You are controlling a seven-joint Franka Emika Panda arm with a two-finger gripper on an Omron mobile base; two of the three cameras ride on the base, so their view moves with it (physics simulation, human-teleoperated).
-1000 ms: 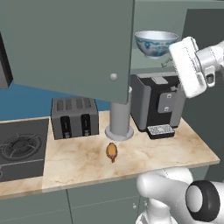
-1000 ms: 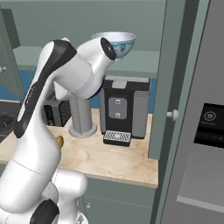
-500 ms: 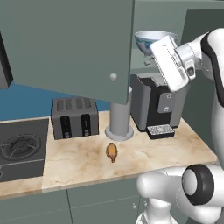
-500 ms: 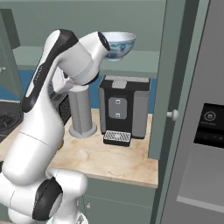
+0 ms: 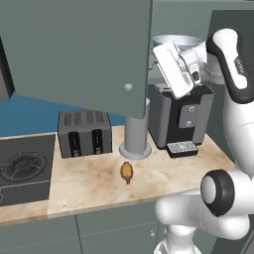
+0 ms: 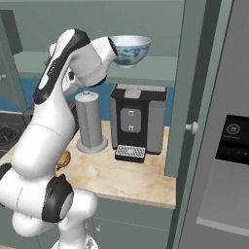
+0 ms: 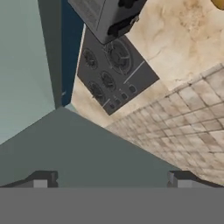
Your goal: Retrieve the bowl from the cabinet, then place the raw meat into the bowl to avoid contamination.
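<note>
Swinging left since 1 second ago, the gripper (image 7: 109,178) now points along the open cabinet (image 5: 74,49) door with its 2 fingers spread wide and nothing between them. Just behind the hand, the bowl (image 6: 129,48) sits upright on the cabinet shelf above the coffee machine (image 6: 138,119). Well below, the raw meat (image 5: 127,171) lies on the counter (image 5: 89,181) in front of the grey canister (image 6: 90,121), near the toaster (image 5: 83,133).

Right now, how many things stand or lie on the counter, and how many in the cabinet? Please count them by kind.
Toaster: 1
Grey canister: 1
Coffee machine: 1
Raw meat: 1
Bowl, on the cabinet shelf: 1
Total: 5
</note>
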